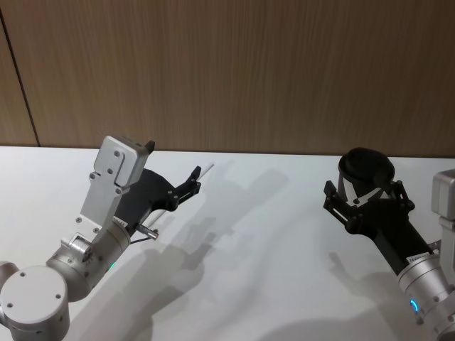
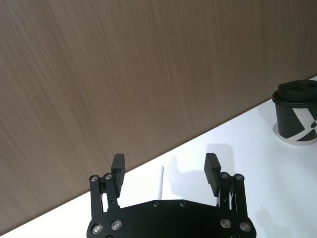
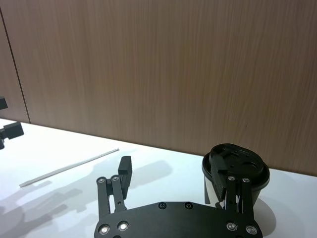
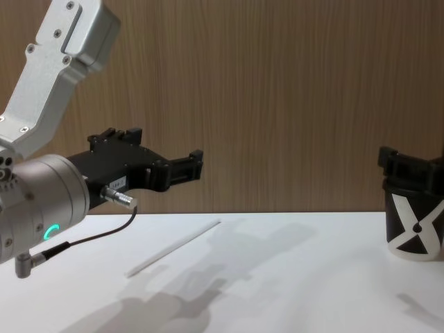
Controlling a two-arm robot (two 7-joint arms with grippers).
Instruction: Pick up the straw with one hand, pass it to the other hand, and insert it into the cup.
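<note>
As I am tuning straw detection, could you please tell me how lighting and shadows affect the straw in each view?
Head view: the straw is white on the white table, low contrast, partly behind the left gripper. Chest view: soft overlapping gripper shadows lie near it, no glare. Right wrist view: it reads slightly grey, clearly edged.

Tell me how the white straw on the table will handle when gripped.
The straw lies flat, thin and straight, so it is probably light and fairly stiff. As a slim tube on the smooth table, it may roll when nudged.
</note>
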